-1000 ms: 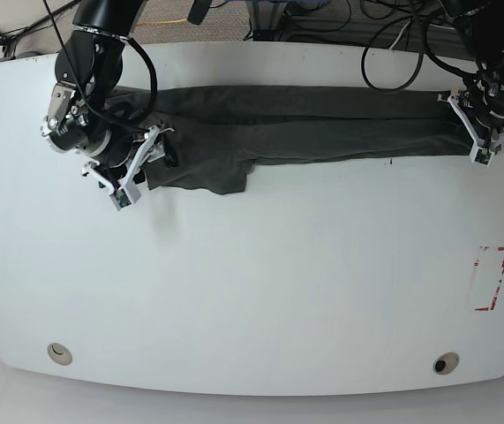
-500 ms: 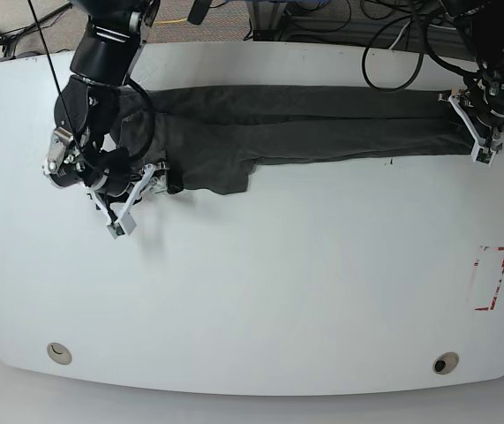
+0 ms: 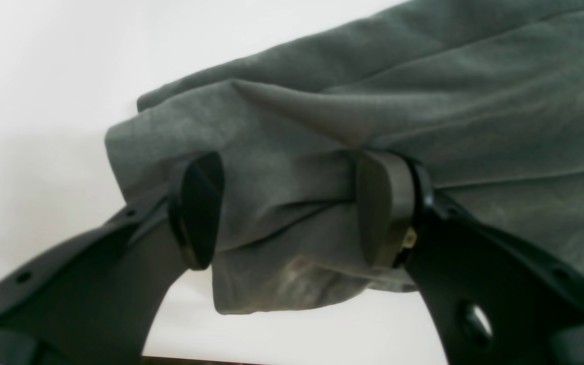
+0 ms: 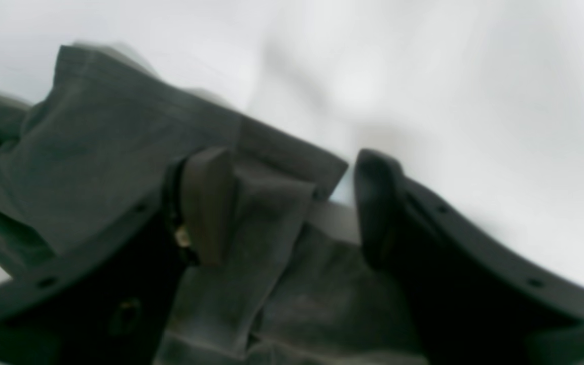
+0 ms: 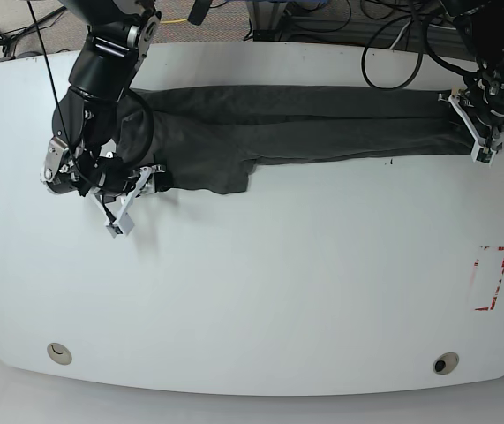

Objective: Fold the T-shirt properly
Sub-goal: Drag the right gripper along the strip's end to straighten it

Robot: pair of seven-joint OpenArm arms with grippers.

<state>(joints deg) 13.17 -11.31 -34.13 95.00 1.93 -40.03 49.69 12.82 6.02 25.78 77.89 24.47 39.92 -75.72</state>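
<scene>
A dark grey T-shirt (image 5: 304,119) lies folded into a long band across the far part of a white table (image 5: 260,300), an arm working at each end of it. The left gripper (image 3: 292,213) straddles one bunched end of the band: cloth lies beneath its two pads and is not pressed between them, with one pad (image 3: 198,210) at the near edge of the fold and the other (image 3: 380,208) over a crease, so the jaws stand part-way apart and not closed on the shirt. Beyond the fingertips the cloth runs away in long flat pleats; just below them a loose corner hangs over bare tabletop. At the other end, the right gripper (image 4: 292,208) sits over a hemmed flap of the same shirt. One finger (image 4: 206,203) rests on the cloth while the other (image 4: 378,203) stands off past the flap's edge over the table, leaving a visible gap, so these jaws are apart and grip nothing. The view is blurred. Ahead of this gripper the table is bare; behind it the folds pile up.
</scene>
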